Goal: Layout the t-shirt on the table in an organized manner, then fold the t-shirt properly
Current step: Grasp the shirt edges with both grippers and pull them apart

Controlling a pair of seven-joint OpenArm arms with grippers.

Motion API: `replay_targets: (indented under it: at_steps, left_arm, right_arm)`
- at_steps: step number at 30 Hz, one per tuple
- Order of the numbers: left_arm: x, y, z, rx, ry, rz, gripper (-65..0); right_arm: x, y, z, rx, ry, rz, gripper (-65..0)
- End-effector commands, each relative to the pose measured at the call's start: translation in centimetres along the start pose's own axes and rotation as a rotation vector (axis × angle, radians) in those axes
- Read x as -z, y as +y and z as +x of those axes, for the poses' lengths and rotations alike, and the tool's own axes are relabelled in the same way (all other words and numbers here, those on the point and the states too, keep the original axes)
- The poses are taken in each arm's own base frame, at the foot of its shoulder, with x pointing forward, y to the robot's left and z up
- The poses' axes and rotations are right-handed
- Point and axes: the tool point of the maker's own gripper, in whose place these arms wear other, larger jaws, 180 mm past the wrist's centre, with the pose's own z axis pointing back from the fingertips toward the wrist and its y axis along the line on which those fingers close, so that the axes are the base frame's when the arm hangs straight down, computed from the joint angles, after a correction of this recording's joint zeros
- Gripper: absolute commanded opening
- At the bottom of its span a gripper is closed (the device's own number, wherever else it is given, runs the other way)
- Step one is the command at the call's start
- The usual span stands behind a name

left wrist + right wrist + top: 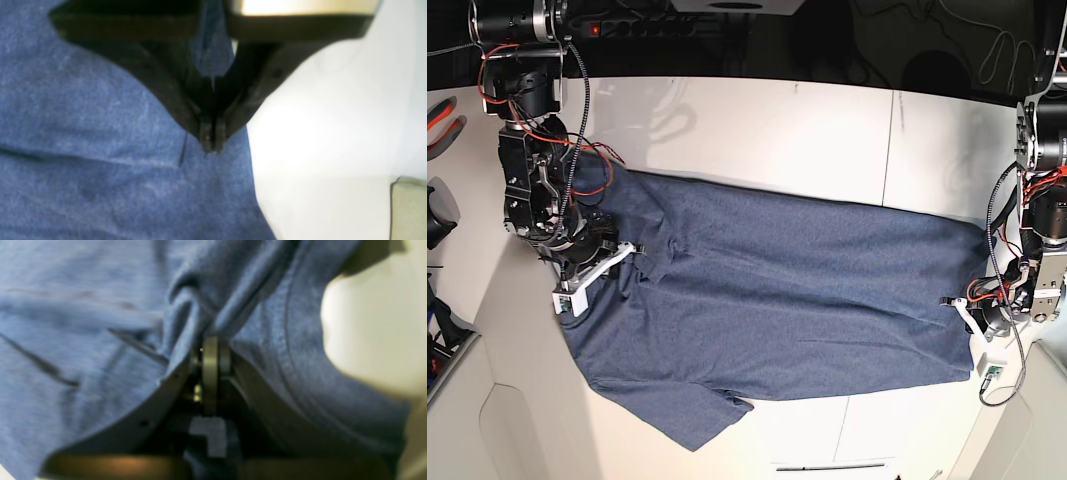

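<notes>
We count one t-shirt (777, 300) spread on one table (757, 130). We see two robot arms, each ending in one gripper: the left gripper (972, 320) and the right gripper (632, 262). We also see loose cables behind the table.

1. The t-shirt (777, 300), filling the middle of the base view, is heathered navy blue, plain, no print showing.
2. The table (757, 130) beneath is glossy off-white with a thin dark seam.
3. Arms at far left and right edges are black, trailing red and black wires (592, 170).
</notes>
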Motion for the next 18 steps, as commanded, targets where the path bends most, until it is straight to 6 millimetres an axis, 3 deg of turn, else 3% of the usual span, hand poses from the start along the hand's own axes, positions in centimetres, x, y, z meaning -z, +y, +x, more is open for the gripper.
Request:
replay_targets:
  at_steps: [1, 5, 8, 9, 14, 18]
  left_arm:
    - [-0.5, 1.4, 2.3, -0.004, -0.055, 0.025, -65.0]
    - [-0.5, 1.4, 3.0, -0.005, -0.100, 0.025, -65.0]
    - [-0.6, 1.4, 3.2, -0.005, -0.109, 0.024, -65.0]
    - [-0.5, 1.3, 3.0, -0.011, -0.107, 0.021, -65.0]
    - [-0.5, 0.6, 2.2, -0.075, -0.115, -0.010, -65.0]
    - [-0.5, -0.8, 2.7, -0.107, -0.144, -0.088, -65.0]
  right_arm:
    - [-0.1, 0.2, 2.1, -0.007, -0.056, 0.002, -65.0]
    - [-0.3, -0.2, 5.0, -0.057, -0.106, -0.024, -65.0]
    - [-1.1, -1.1, 8.0, -0.065, -0.167, -0.045, -42.2]
    - [-1.5, -1.6, 8.8, -0.067, -0.180, -0.054, -39.2]
    - [-3.4, -3.7, 10.8, -0.055, -0.207, -0.100, -39.3]
    - [-4.7, -5.1, 11.3, -0.013, -0.228, -0.132, -39.4]
